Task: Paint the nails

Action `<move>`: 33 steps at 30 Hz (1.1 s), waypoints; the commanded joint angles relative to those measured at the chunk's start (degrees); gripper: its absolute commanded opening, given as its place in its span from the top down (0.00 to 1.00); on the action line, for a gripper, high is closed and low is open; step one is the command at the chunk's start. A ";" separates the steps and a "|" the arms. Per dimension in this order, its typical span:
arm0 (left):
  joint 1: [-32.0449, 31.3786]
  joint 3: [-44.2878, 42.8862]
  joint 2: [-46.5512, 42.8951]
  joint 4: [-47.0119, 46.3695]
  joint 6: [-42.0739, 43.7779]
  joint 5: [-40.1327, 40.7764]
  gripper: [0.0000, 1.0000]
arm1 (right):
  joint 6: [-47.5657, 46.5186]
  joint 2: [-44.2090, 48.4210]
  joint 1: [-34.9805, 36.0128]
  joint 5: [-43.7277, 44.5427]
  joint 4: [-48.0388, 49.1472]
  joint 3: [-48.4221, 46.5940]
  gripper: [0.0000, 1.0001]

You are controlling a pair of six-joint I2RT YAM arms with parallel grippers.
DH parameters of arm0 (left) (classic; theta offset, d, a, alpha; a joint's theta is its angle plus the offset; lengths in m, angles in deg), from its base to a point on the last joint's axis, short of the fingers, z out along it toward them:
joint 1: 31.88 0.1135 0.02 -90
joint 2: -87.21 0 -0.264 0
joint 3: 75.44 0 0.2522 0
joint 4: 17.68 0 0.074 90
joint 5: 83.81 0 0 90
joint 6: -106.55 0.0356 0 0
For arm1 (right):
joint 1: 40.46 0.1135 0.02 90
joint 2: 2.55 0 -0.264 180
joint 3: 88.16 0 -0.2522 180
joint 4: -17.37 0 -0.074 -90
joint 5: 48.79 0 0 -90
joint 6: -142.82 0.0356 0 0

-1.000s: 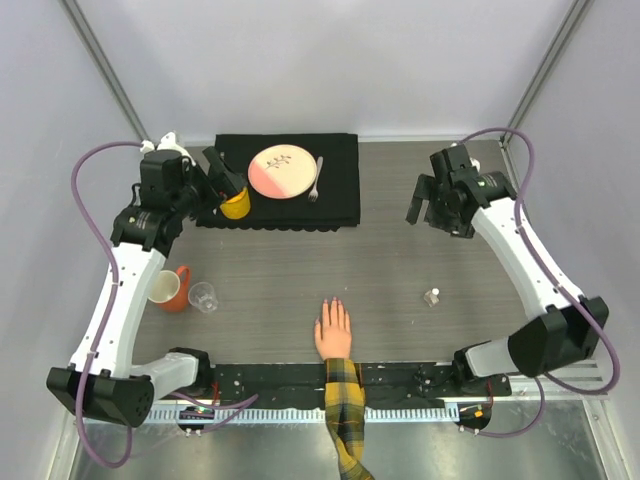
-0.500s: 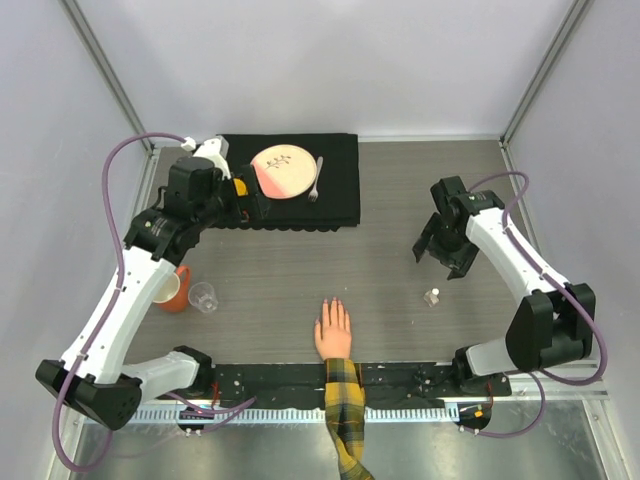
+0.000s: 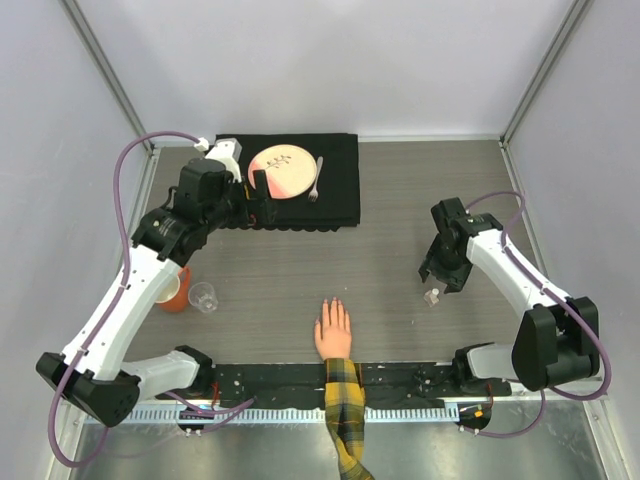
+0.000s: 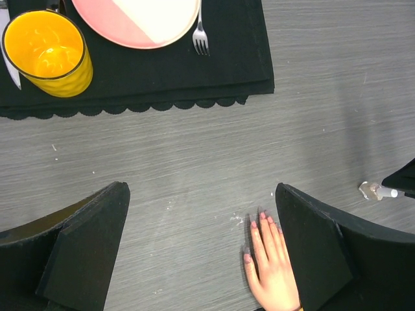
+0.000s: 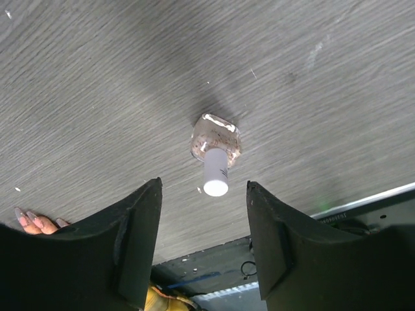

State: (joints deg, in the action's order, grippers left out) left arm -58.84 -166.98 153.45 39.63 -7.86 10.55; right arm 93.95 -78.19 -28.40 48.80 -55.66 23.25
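A flesh-coloured hand (image 3: pixel 333 330) in a yellow-and-black plaid sleeve lies flat at the table's near edge. Its pinkish nails (image 3: pixel 333 302) point away from the arms' bases. They also show in the left wrist view, nails (image 4: pixel 259 220), and at the lower left of the right wrist view, nails (image 5: pixel 29 218). A small clear bottle (image 3: pixel 432 297) with a white cap stands to the hand's right. My right gripper (image 3: pixel 438 280) hovers directly over the bottle (image 5: pixel 216 146), partly open and closing, its fingers still above the cap without touching. My left gripper (image 3: pixel 262 200) hangs open and empty near the mat's front edge.
At the back lies a black placemat (image 3: pixel 340 205) with a pink-and-white plate (image 3: pixel 282 171), a fork (image 3: pixel 316 180) and a yellow cup (image 4: pixel 48 55). An orange mug (image 3: pixel 172 292) and a clear glass (image 3: pixel 203 296) stand at the left.
My right arm has come down and toward the near edge, over the bottle, and its jaws have narrowed. My left arm has swung right, from the yellow cup toward the mat's front edge.
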 commanded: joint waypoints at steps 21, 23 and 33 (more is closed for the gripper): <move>-0.46 -1.76 0.74 -1.01 1.38 1.09 0.00 | -1.92 -0.12 2.01 3.04 6.18 5.52 0.57; -0.46 -1.76 0.73 -0.92 1.29 1.00 0.00 | -2.36 -0.39 2.27 3.48 6.53 5.78 0.61; -0.37 -5.27 3.10 4.52 -5.38 -4.09 0.00 | -8.68 -0.74 9.99 4.97 1.70 -4.38 0.99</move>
State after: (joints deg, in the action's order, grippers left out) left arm -59.14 -168.25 155.11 41.34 -9.06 10.04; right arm 89.73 -79.06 -22.61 52.12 -51.57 27.43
